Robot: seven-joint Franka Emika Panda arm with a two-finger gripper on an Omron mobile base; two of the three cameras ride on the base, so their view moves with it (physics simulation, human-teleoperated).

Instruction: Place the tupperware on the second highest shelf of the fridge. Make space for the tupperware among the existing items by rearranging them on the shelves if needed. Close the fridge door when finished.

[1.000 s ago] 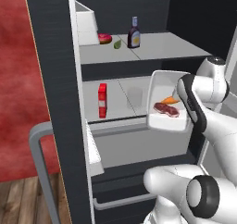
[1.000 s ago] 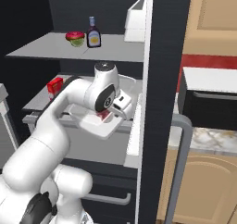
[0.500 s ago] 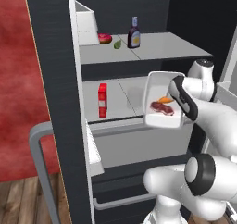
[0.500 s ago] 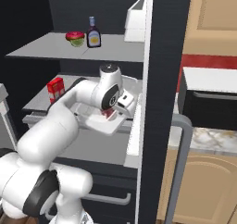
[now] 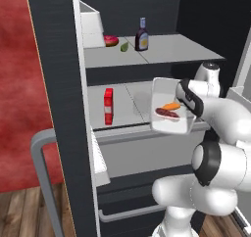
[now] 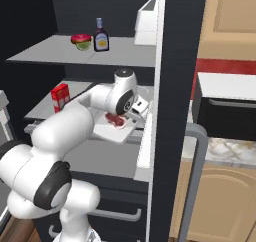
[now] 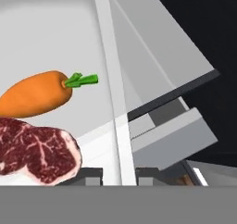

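Left base view – load: my claw (image 5: 188, 104) is clamped on the right rim of the white shallow rectangular tupperware (image 5: 169, 112), which hangs steeply tilted in front of the light grey second highest shelf (image 5: 128, 104) of the tall black fridge (image 5: 59, 108).
Left base view – spill risk: the orange carrot (image 5: 171, 106) and dark red steak (image 5: 166, 114) sit on a slanted floor; I judge they could slide out unless I level the box first.
Left base view – neighbours: tall red carton (image 5: 108, 106) stands well left of the box; dark brown sauce bottle with dark cap (image 5: 142, 35), pink-frosted donut (image 5: 111, 39) and white boxy tub (image 5: 91, 22) are one shelf up.
Right base view – clearance: tupperware (image 6: 116, 129) hovers at the shelf's front lip; coming in low would likely catch that edge and twist the box in my grip.
Hand view – grip: fingers nearly closed on one thin wall, tupperware (image 7: 55, 47) close before the lens; a one-edge pinch may let it pivot.
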